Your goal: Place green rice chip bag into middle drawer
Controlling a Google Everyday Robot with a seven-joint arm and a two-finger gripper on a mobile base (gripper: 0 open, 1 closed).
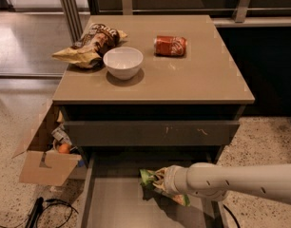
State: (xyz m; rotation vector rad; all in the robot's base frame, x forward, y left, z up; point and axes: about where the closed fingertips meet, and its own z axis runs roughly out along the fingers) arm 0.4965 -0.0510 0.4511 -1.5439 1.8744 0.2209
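1 gripper (159, 180) is counted, at the end of 1 arm (240, 182), clasped on the green rice chip bag (146, 176) over the middle drawer (112, 203). 2 chip bags are seen: that green one and 1 brown-and-yellow chip bag (91, 44), above and left of the gripper. 1 white bowl (122, 61) and 1 red can (170, 45) are counted on 1 cabinet (202, 75) above the gripper. 2 drawers are shown: the open one beneath the gripper and 1 shut drawer (150, 133) just above it. 1 cardboard box (43, 167) is found to its left.
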